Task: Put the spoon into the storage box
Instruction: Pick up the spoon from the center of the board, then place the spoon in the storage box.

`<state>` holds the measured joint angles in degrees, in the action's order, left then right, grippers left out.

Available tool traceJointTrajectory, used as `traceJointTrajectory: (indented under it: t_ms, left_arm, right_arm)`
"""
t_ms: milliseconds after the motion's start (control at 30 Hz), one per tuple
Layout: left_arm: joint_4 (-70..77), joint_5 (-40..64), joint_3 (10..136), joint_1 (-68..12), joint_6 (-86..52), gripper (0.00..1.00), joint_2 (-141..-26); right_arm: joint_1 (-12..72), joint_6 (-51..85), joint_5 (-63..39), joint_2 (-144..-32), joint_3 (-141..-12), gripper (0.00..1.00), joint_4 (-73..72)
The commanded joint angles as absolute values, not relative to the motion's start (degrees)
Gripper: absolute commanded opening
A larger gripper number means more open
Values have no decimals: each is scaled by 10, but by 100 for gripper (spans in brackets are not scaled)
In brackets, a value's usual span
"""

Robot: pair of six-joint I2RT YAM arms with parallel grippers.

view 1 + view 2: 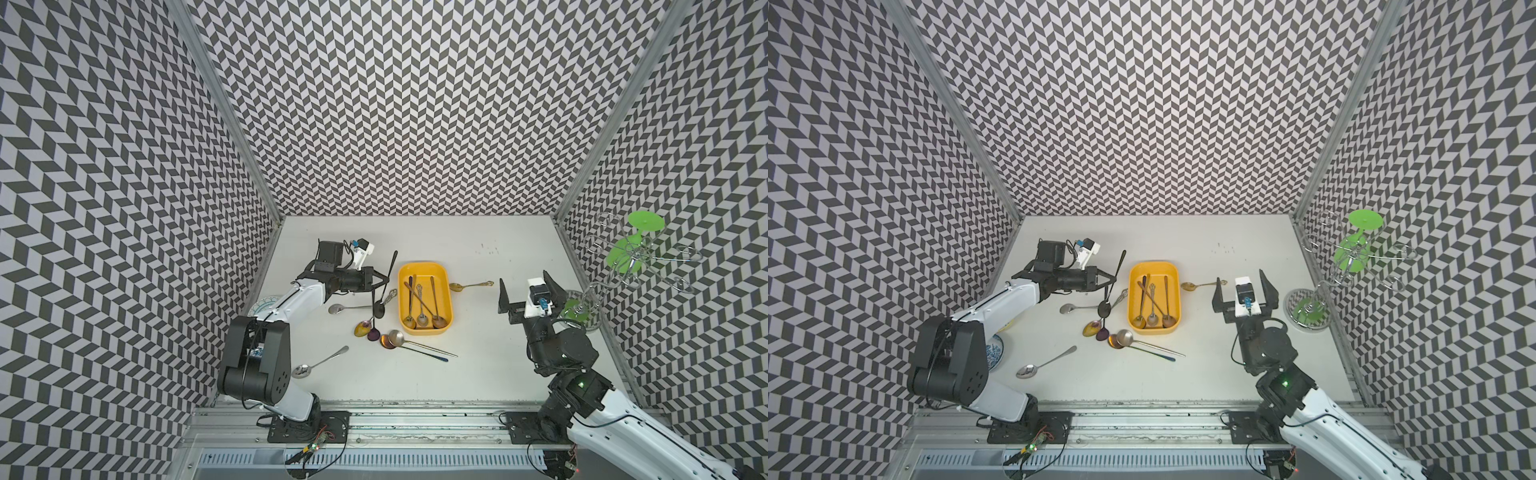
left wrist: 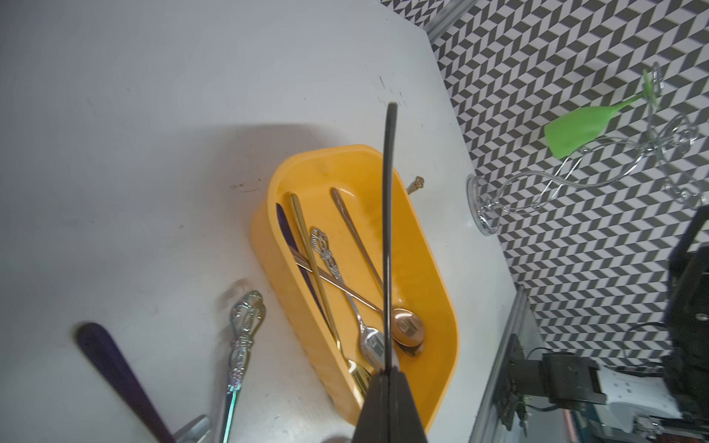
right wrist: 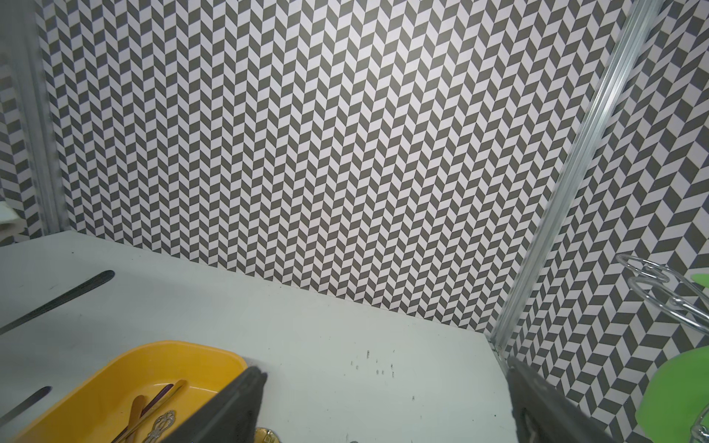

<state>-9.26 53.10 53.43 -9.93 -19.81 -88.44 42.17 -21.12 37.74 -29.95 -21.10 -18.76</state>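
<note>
White counter (image 1: 415,386), enclosed on three sides by chevron-patterned panels (image 1: 395,104).

Two arms: the left arm (image 1: 297,301) reaches toward the middle, and the right arm (image 1: 557,345) stands at the right, pointing at the back panel.

One wire rack (image 1: 1307,309) stands at the right edge, with one green glass (image 1: 621,254) hanging bowl-down from it.

One storage box (image 1: 422,264): a shallow yellow tray with rounded corners, near the middle of the counter, long sides running front to back. It holds at least four spoons, bowls at the near end and handles crossing. The exact count cannot be told.

One patterned plate (image 1: 262,304), mostly hidden behind the left arm.

Seven spoons lie loose on the counter. Six are left of and in front of the box, among them two round-bowled spoons (image 1: 392,338) touching each other. One gold spoon (image 1: 456,286) lies just beside the box's right wall.

One black spoon (image 1: 392,266): slim and dark all over, with a long thin handle and a small oval bowl. It sits just beside the box's left wall, outside it, handle end toward the back.

The left jaws are pressed together, pinching this spoon on its handle above the bowl. Whether the bowl touches the counter cannot be told. The right jaws are spread wide and hold nothing. In both top views they appear just right of the gold spoon's handle end.
</note>
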Motion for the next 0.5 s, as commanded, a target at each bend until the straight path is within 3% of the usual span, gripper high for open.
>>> traceJointTrajectory:
  t_ms: [0,467]
  left_arm:
    - [76,608,491,-98,-372,0,-883]
    - [173,487,458,-132,-508,0,-906]
  right_arm:
    - [418,-200,367,-300,-208,100,-212]
    - [417,-200,368,-300,-208,100,-213]
